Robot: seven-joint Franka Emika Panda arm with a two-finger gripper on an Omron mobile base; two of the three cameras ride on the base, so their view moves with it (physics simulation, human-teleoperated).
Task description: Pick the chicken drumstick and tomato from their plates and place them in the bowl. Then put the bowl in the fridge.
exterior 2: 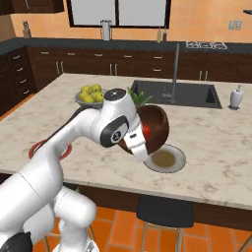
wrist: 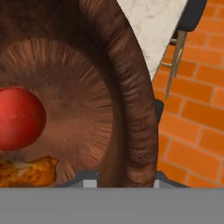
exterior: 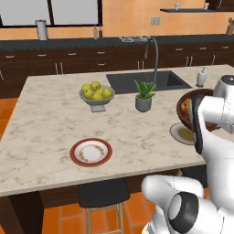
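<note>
Already loaded, the wooden bowl [exterior 2: 153, 129] hangs above the island [exterior: 45, 114], its rim clamped in the hand [wrist: 124, 183]; tomato [wrist: 19, 118] and chicken drumstick [wrist: 26, 171] inside, both plates bare, fridge trip remaining.

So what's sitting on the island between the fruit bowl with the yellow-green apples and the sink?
In the left base view, a small potted plant stands between the fruit bowl and the sink, just off the sink's near edge; otherwise bare marble.
</note>
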